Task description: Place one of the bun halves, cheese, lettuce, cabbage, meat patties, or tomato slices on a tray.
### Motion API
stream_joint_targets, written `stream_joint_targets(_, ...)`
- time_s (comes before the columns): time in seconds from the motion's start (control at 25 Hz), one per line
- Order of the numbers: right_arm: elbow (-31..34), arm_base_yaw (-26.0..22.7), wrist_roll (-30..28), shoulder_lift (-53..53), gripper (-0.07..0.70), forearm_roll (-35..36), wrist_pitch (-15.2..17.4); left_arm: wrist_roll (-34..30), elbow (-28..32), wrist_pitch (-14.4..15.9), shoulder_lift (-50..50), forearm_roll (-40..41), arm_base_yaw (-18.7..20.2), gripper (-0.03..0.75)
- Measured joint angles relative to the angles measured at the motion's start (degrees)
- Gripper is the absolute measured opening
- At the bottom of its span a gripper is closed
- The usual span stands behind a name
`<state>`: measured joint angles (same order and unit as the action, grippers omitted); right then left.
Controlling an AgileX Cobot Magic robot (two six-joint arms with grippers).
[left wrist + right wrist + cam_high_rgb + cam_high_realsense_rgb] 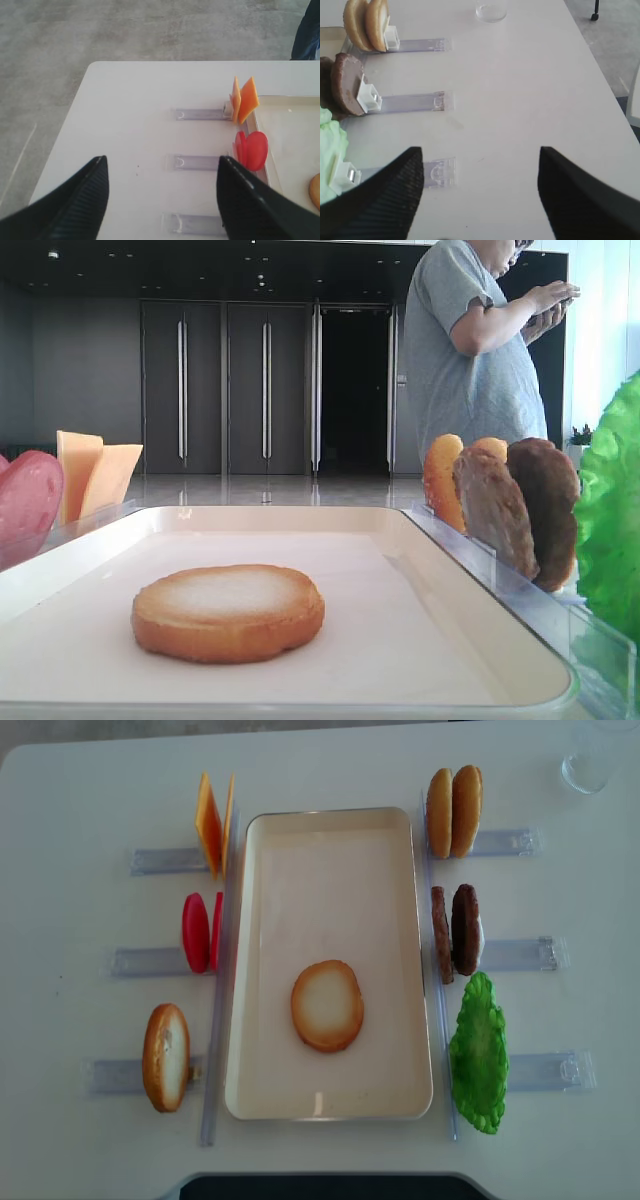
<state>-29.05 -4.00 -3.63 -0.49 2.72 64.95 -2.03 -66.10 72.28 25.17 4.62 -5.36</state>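
Tray [330, 825]: lying mid-surface, long axis running away from the robot; one bun half [327, 1005] lying flat inside.
Left gripper [162, 192]: hovering with jaws wide apart, gripping nothing.
Right gripper [481, 187]: likewise spread, gripping nothing.
Key relation: tomato slices [251, 150] sitting ahead and right of the left gripper, beside the tray's left rim; left arm looking nearer.
Counts: cheese [213, 823] two; tomato two; meat patties [456, 930] two; lettuce [478, 1053] one; racked buns three.

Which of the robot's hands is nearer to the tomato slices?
Left. The left hand hovers open over the table beside the tomato slices, which stand just ahead on its right. The right hand is across the tray, near the lettuce.
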Motion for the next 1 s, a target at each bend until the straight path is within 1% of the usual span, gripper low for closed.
stream_joint_targets(0.28, 0.0, 0.0, 0.0, 0.0, 0.465, 0.0, 0.0, -0.1, 10.1, 0.0, -10.1, -1.8, 0.0, 0.515)
stream_joint_targets(0.52, 0.0, 0.0, 0.0, 0.0, 0.465, 0.0, 0.0, -0.1, 17.1, 0.0, -18.5, -2.6, 0.0, 0.515)
stream_joint_targets(0.8, 0.0, 0.0, 0.0, 0.0, 0.465, 0.0, 0.0, -0.2, 22.4, 0.0, -25.4, -3.7, 0.0, 0.515)
stream_joint_targets(1.0, 0.0, 0.0, 0.0, 0.0, 0.465, 0.0, 0.0, -0.2, 25.5, -0.2, -26.5, -4.2, 0.0, 0.515)
